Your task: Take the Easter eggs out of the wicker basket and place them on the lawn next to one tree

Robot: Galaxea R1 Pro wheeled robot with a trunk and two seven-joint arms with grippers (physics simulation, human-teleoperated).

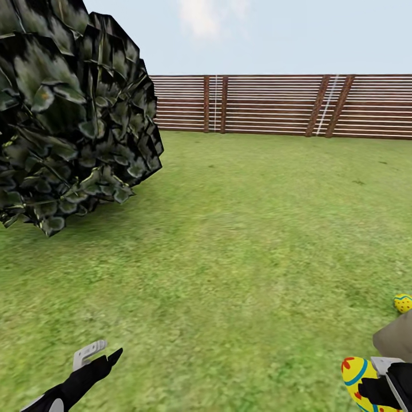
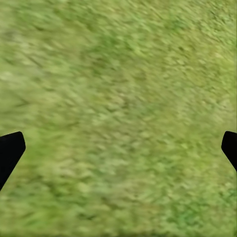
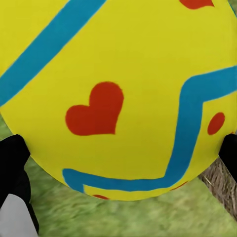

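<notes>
A yellow egg (image 1: 360,380) is gripped between the fingers of the right gripper (image 1: 382,388), low over the lawn (image 1: 240,240) beside a pale trunk (image 1: 397,337). A second egg (image 1: 403,302) is seen on the grass just past that trunk. The left gripper (image 2: 118,153) is held wide open and empty above the grass. A fence (image 1: 274,106) is seen behind.

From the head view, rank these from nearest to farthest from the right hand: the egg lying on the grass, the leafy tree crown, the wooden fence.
1. The egg on the grass: just beyond the right hand, at the right edge.
2. The tree crown: across the lawn, upper left.
3. The wooden fence: along the lawn's far edge.
</notes>
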